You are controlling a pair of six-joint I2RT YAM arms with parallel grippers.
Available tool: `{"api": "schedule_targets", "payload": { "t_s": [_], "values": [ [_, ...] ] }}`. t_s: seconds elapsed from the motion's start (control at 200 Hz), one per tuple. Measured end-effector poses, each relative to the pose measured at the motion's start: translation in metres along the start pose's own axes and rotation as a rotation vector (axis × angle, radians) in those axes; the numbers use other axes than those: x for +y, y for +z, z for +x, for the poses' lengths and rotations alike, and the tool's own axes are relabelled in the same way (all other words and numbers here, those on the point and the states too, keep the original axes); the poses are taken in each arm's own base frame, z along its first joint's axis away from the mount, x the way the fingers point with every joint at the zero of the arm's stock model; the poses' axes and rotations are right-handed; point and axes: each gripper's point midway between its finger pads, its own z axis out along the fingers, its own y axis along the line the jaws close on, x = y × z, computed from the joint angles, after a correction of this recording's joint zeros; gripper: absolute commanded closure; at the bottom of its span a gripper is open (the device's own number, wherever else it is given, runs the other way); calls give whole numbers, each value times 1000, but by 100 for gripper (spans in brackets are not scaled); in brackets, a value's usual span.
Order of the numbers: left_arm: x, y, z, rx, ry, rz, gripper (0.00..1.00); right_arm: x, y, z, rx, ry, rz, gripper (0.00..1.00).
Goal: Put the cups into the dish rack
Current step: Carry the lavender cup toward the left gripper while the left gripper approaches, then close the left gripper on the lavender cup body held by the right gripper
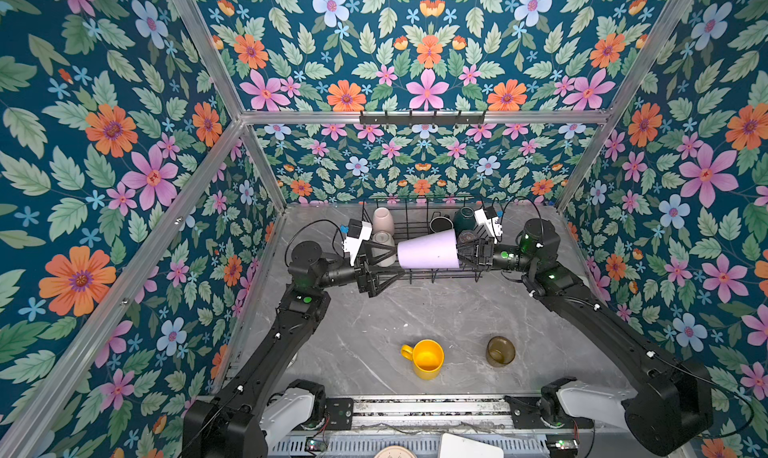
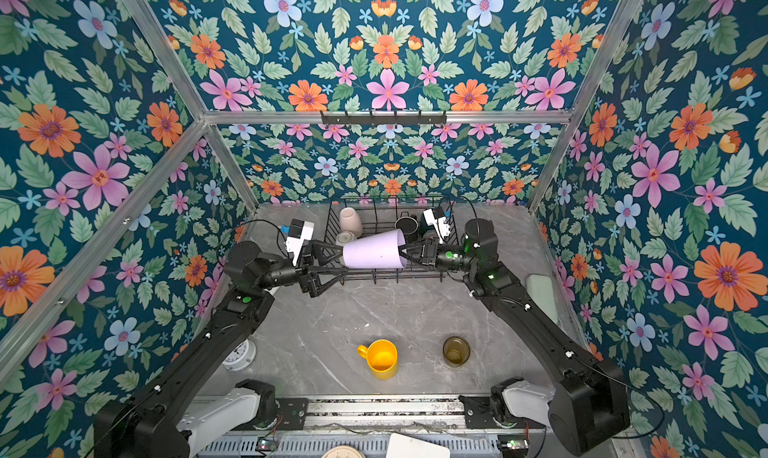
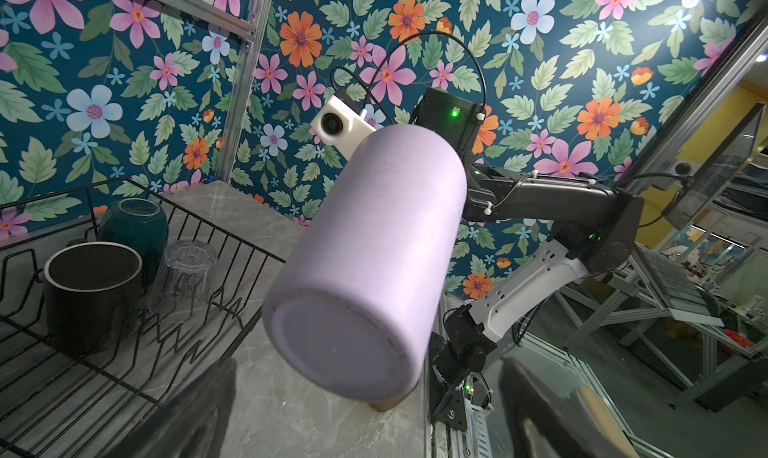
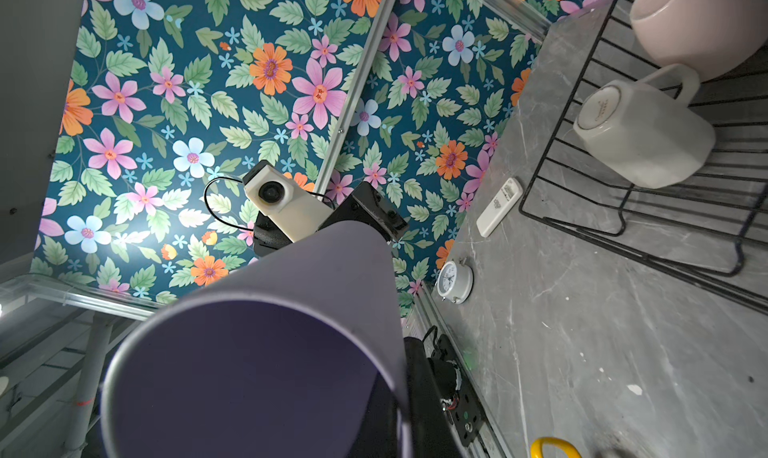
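The right gripper (image 1: 464,250) was pinched shut on the wide rim of the lavender tumbler (image 1: 429,249), one finger inside the mouth and one outside, holding it on its side in the air above the near part of the rack (image 1: 419,227). The tumbler's closed base pointed left, toward the left gripper (image 1: 392,262), whose jaws stood spread wide with nothing between them; its fingertips (image 1: 400,248) were just beside that base (whether they actually touched it, I couldn't tell).

The rack sat at the far middle of the table (image 1: 374,331). At its left end the pink mug (image 1: 382,221) and the white mug (image 4: 642,138) were upside down, the pink one farther back. At the right end were the black mug (image 3: 93,291) with its mouth up, the green mug (image 3: 135,227) and the clear glass (image 3: 185,275), the last two inverted.

On the near table the yellow mug (image 1: 427,358) and the brown glass (image 1: 500,351) stood upright, well apart from each other and from the rack. A small clock (image 2: 239,355) and a white remote (image 4: 498,206) lay along the table's left edge.
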Motion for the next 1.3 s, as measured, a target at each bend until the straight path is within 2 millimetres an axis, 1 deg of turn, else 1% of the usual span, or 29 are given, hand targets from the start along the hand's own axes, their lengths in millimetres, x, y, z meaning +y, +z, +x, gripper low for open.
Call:
{"api": "schedule_targets", "payload": {
  "t_s": [0.1,0.25,0.49,0.83,1.09,1.3],
  "values": [
    [-2,0,-2,-3,0,9,0,6,5,2,19,-12,-21,100],
    [-5,1,-3,-8,7,18,0,6,10,6,42,-17,-38,100],
    [-14,0,-8,-25,15,61,0,13,19,17,91,-28,-78,100],
    [-26,-1,-12,-40,29,108,0,13,37,17,113,-14,-113,100],
    [-30,-2,-12,-39,32,119,1,13,49,15,127,0,-144,100],
    [-32,-3,-13,-39,24,124,2,16,58,18,155,4,-175,100]
  ]
}}
